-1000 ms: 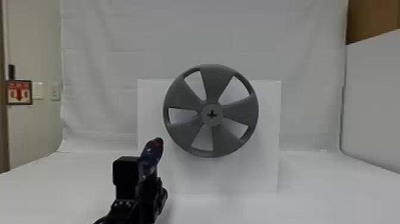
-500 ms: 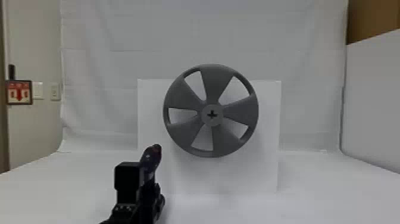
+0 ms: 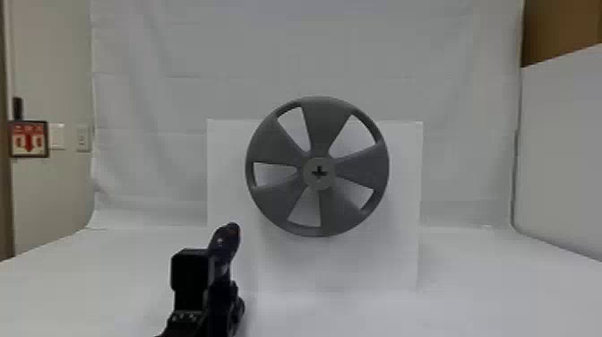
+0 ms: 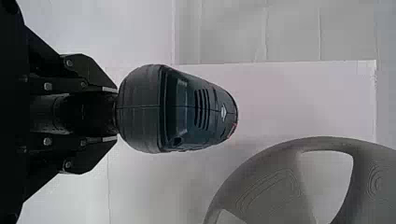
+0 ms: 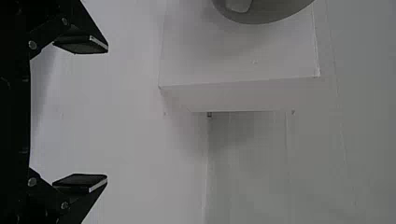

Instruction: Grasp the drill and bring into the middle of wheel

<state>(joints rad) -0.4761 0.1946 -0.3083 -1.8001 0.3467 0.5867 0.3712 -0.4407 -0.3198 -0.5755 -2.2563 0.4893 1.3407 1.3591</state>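
At the lower left of the head view my left gripper [image 3: 221, 291] is at the handle of the drill [image 3: 225, 244], whose dark body rises above it. The wheel [image 3: 356, 168], grey with a cross-shaped hole at its hub, stands up and to the right of the drill, apart from it in that view. In the left wrist view the left gripper [image 4: 116, 113] is shut around the handle under the drill's body [image 4: 177, 109], and part of the wheel [image 4: 275, 196] shows beyond. My right gripper [image 5: 107, 114] is open and holds nothing, with the wheel's rim [image 5: 266, 16] farther off.
Behind the wheel stands a white panel [image 3: 394, 251] on the white tabletop [image 3: 501, 291]. A white cloth [image 3: 179, 58] hangs at the back, and a white side board [image 3: 564, 157] stands at the right.
My left gripper and the drill have come down a little in the head view, with the drill's top also slightly farther left. The wheel has kept its place.
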